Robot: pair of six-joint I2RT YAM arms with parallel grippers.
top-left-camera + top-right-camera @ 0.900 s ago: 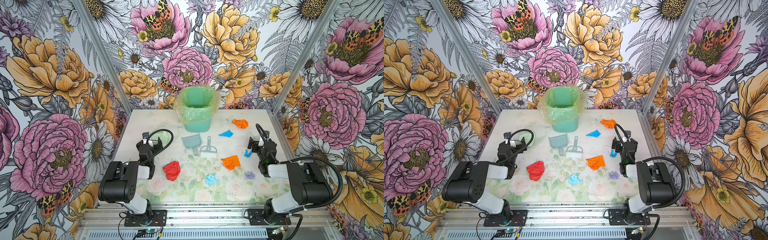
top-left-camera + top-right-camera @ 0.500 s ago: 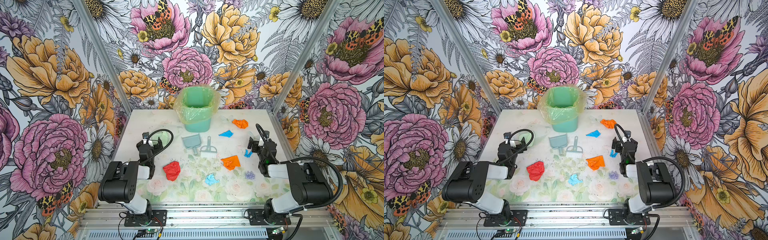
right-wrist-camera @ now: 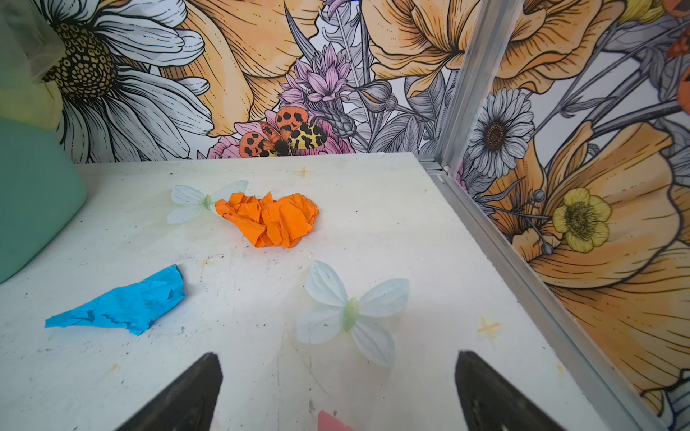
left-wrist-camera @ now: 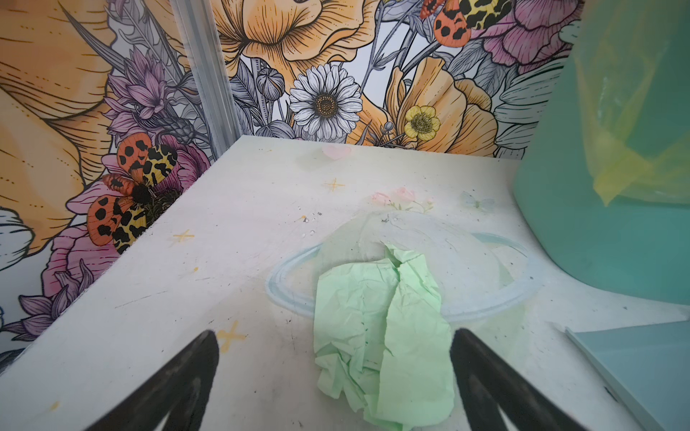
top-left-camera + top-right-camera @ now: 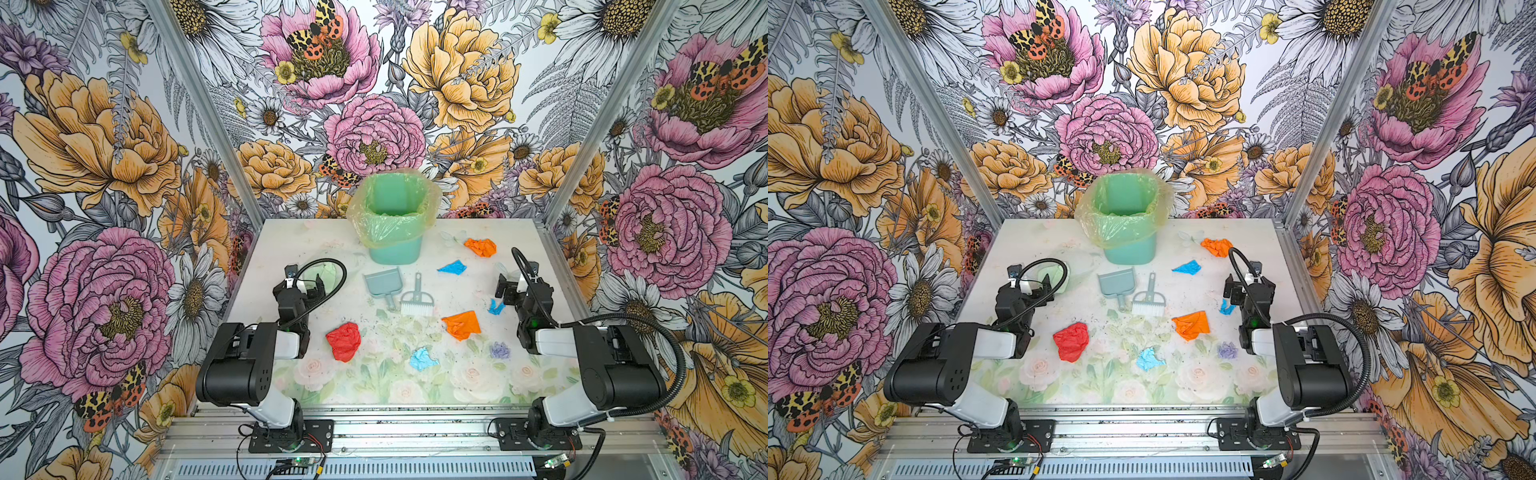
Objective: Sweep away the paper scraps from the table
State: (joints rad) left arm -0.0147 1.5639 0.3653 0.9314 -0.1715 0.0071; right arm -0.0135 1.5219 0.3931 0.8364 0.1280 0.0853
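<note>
Grey-blue plastic dustpan [image 5: 383, 282] and brush [image 5: 417, 300] lie side by side at the middle of the table [image 5: 286, 245], between the 2 arms. The dustpan is toward the left gripper [image 5: 305, 282] and the brush toward the right gripper [image 5: 509, 286], its long axis pointing at the bin [image 5: 394, 249]. Both grippers' jaws are spread wide, holding nothing. Red, orange and blue paper scraps [image 5: 344, 340] ring the tools; 1 pale green scrap [image 4: 384, 336] sits just ahead of the left fingers [image 4: 179, 373].

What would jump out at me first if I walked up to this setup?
The walls shout loudest, covered in huge pink and yellow flowers. On the pale table, a red scrap, an orange scrap and other bright paper wads lie scattered near a grey dustpan and brush, with a green lined bin at the back. The black-and-white left arm and right arm sit at the front, jaws open.
</note>
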